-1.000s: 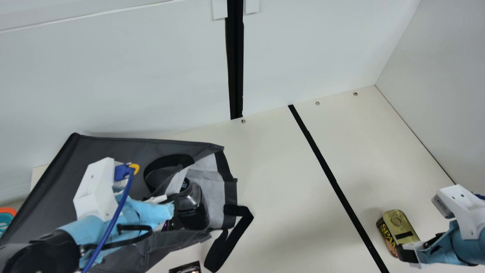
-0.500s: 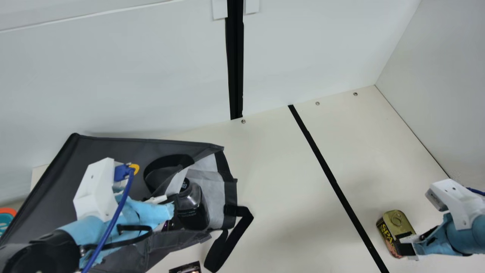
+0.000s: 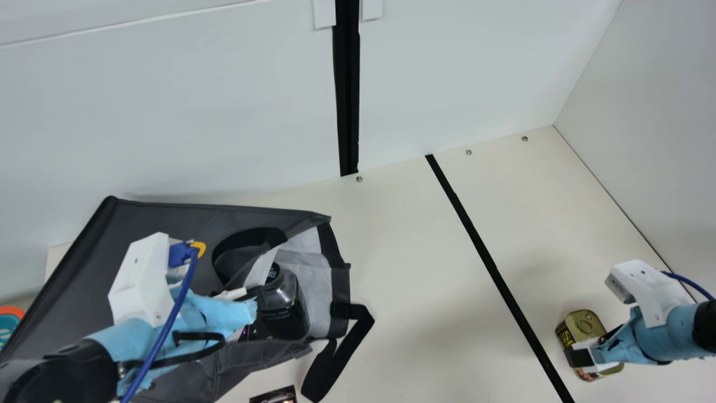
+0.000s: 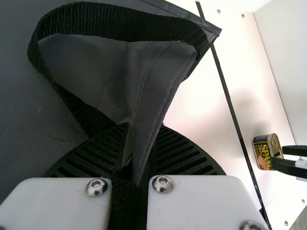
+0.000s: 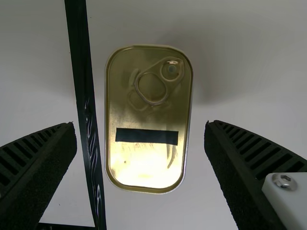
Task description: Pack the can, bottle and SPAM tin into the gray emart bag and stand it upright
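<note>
At the main view's left, my left gripper point(image 3: 246, 302) is at the mouth of the gray bag point(image 3: 162, 224), which lies on its side. In the left wrist view the left gripper point(image 4: 139, 158) is shut on the bag's edge point(image 4: 156, 96). A dark bottle point(image 3: 284, 305) lies inside the mouth. My right gripper point(image 3: 584, 358) is over the SPAM tin point(image 3: 584, 324) at the lower right. In the right wrist view the right gripper point(image 5: 140, 143) stands open, its fingers on either side of the tin point(image 5: 148, 115), with gaps.
A black strip point(image 3: 492, 268) crosses the table point(image 3: 414, 252) between bag and tin. One strap point(image 3: 335, 352) hangs out from the bag's mouth. A small dark item point(image 3: 274, 395) is at the bottom edge, an orange and teal object point(image 3: 8, 322) at far left. Walls stand behind and at right.
My right gripper has moved left in the main view, from the tin's near right edge to over the tin. The left arm, the bag and the tin have stayed put.
</note>
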